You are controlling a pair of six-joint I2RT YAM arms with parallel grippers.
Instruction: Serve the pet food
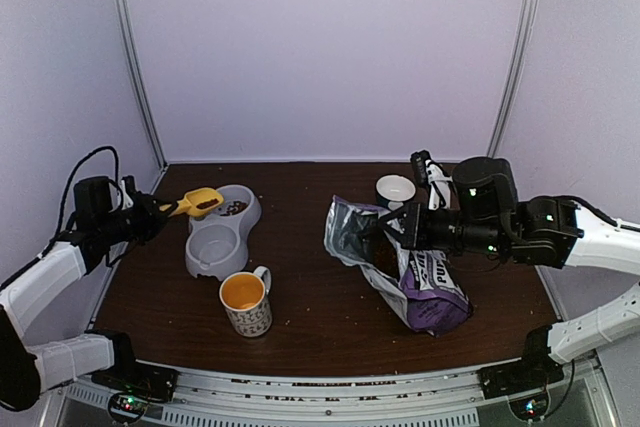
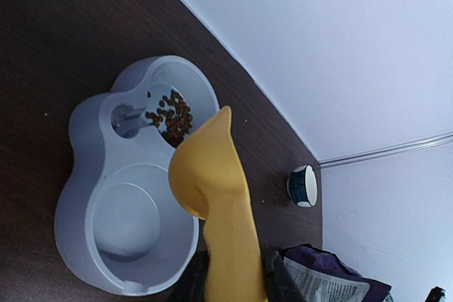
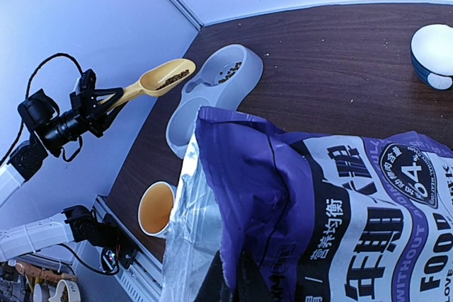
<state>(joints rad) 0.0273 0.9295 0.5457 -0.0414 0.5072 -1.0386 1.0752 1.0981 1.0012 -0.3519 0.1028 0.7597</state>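
A: From above, what does the left pincer have?

B: It is clamped on the handle of a yellow scoop, held above the bench near its left edge. Brown kibble lies in the scoop's cup. More kibble sits in the far compartment of the grey double bowl, just beside the cup.

A: And the right side?

B: The right pincer is closed on the open foil mouth of the purple bag, which slumps on the right half of the bench. A small white bowl stands behind the bag near the far edge. An orange-lined mug stands upright toward the near edge, just in front of the double bowl.

A: The left wrist camera?

B: The scoop's underside fills the middle, and in this view its tip reaches the rim of the compartment with the kibble. Dark fingers flank the handle at the bottom, set narrow and gripping it. A corner of the bag shows at lower right.

A: The right wrist?

B: The bag takes up most of the frame, printed side to the camera, with its silver lining open on the left. The pincer's fingers pinch the bag's edge at the bottom. Beyond, the left arm holds the scoop with kibble in it, raised beside the double bowl's far compartment. The mug sits toward the bench's near edge.
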